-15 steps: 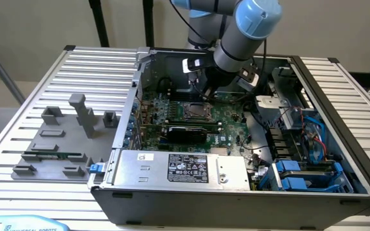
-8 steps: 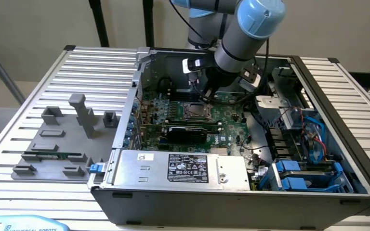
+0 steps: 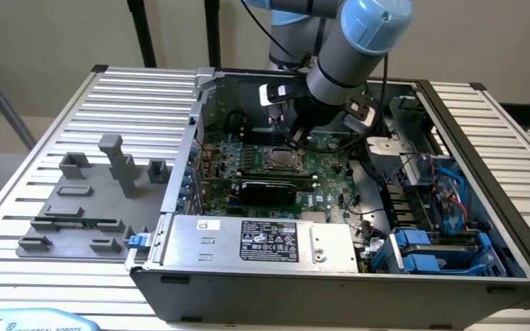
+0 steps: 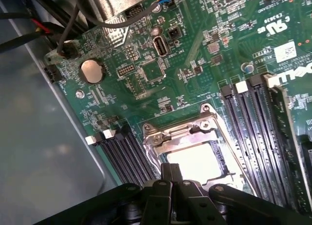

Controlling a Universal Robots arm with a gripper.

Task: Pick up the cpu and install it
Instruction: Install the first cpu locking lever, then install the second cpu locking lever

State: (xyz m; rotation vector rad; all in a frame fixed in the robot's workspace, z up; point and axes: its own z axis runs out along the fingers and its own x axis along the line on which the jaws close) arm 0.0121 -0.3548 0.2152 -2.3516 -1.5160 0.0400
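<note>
One slip matters most: the pincer [image 4: 171, 186], fingers together, hangs right over the cpu [image 4: 195, 162] lying in its socket near the motherboard [image 4: 195, 59] middle, and a crooked press could bend pins. Memory slots [image 4: 253, 117] flank the socket tightly; farther out, cables [image 3: 375, 200] and case walls [image 3: 196, 124] crowd the arm.

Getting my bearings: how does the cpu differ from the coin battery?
The cpu is square; the coin battery is round. The cpu lies within the socket's metal frame; the battery sits near the board's edge. The shut hand is at the cpu, well apart from the battery. Both look pale and lie flat on the green motherboard.
</note>
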